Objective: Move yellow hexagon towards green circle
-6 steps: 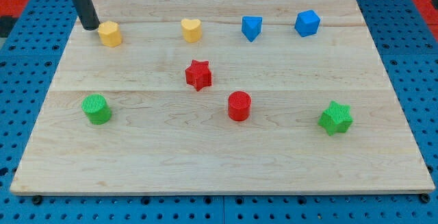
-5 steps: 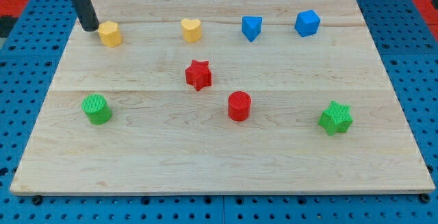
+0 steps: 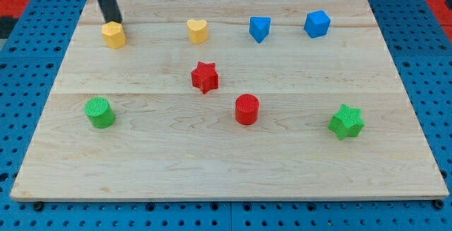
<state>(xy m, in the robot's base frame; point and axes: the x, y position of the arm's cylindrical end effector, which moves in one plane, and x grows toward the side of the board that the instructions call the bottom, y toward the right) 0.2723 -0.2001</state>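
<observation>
Wooden board (image 3: pixel 212 153) on blue pegboard: the rod has no jaws, its tip (image 3: pixel 113 21) touching the far edge of the yellow hexagon (image 3: pixel 113 34) at far left, green circle (image 3: pixel 99 112) nearer; an off-centre push may swing the hexagon aside.
</observation>
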